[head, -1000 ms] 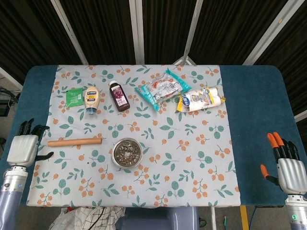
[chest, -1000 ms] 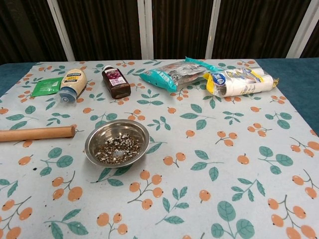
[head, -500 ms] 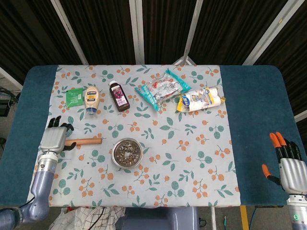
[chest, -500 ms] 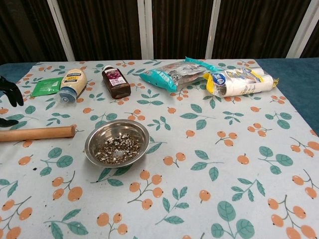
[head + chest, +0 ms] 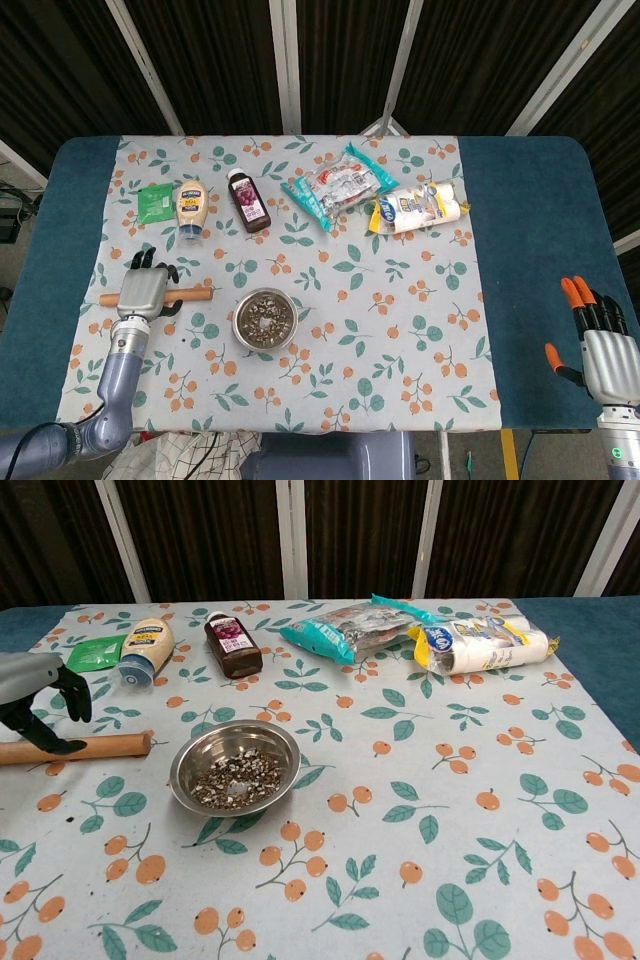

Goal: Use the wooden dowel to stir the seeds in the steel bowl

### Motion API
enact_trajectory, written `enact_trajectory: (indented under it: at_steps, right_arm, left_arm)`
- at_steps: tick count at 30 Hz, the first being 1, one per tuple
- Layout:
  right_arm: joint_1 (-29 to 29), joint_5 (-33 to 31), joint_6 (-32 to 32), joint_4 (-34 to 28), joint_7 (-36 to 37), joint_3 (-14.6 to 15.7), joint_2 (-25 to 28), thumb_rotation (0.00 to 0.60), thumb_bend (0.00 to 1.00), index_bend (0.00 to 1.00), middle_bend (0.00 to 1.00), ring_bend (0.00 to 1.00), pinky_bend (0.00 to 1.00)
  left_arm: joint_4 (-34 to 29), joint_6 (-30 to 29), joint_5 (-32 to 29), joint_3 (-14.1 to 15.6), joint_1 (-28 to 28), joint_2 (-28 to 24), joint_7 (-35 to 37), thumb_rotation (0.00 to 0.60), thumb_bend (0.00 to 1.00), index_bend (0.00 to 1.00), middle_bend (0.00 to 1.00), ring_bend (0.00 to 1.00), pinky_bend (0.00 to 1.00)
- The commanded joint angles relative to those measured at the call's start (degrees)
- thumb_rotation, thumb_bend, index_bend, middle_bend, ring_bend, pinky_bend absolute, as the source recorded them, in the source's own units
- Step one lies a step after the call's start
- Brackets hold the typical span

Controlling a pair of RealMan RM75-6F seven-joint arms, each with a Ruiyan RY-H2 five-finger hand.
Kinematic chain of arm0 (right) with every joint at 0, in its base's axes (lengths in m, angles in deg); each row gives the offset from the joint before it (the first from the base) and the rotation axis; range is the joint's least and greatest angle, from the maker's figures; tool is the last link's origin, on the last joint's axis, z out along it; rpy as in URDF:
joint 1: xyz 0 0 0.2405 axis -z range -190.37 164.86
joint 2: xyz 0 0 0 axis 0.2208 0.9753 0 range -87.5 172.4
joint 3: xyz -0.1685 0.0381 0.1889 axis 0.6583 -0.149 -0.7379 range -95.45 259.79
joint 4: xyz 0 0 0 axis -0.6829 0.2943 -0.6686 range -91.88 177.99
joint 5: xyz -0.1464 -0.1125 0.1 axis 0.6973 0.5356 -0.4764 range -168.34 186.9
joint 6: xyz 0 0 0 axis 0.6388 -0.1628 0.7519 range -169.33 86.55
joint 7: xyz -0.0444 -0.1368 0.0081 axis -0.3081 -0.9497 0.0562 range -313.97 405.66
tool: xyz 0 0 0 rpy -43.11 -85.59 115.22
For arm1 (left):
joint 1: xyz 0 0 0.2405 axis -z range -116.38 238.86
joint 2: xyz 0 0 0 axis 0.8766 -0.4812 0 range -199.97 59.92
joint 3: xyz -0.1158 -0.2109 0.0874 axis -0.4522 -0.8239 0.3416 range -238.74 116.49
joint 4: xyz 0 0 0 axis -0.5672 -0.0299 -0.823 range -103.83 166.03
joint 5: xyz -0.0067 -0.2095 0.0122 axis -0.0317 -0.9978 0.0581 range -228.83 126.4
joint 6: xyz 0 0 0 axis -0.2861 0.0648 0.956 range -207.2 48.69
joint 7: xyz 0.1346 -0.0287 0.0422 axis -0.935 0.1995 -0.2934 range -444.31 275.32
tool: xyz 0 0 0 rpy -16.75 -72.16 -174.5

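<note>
Long round wooden dowel lying flat on the counter, on the white cloth with orange berries and green leaves, pointing left to right. Just right of its right end, close but apart: small round steel bowl with a heap of dark and pale seeds inside.

Left hand placed over the middle part of the dowel, palm down, dark fingers apart and curved downward, thumb tip down at the dowel in the chest view. Not closed around the dowel; cannot tell if the thumb really touches it. Nothing held.

Right hand far away at the right edge of the blue counter, well apart from everything, orange-tipped fingers spread and pointing up, holding nothing. Visible in the head view only.

At the far side of the cloth, in a row from left to right: flat green sachet, cream squeeze bottle of mayonnaise lying on its side, dark brown bottle with purple label also lying down, clear snack bag with teal edges, white pack with blue and yellow print.
</note>
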State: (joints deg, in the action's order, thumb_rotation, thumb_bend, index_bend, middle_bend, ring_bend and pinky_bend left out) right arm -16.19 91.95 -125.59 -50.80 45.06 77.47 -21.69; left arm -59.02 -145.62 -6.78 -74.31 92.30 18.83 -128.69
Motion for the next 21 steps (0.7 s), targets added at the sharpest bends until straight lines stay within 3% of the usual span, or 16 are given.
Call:
enact_trajectory:
  at_steps: [1,21]
  right_arm:
    - [0.0,-0.1,0.0,0.0,0.0,0.0,0.0,0.6,0.37,0.0,0.0,0.0,0.0]
    - [0.1,-0.2,0.0,-0.2,-0.5,0.0,-0.2,0.6,0.37,0.0,0.0,0.0,0.0]
  left_arm:
    - [1.4,0.1,-0.6,0.2,0.8,1.2,-0.4,0.6,0.4,0.43,0.36,0.02,0.0]
    - [4.4,0.4,-2.8,1.0,3.8,5.1,-1.2,0.6,0.43,0.44,0.36,0.02,0.0]
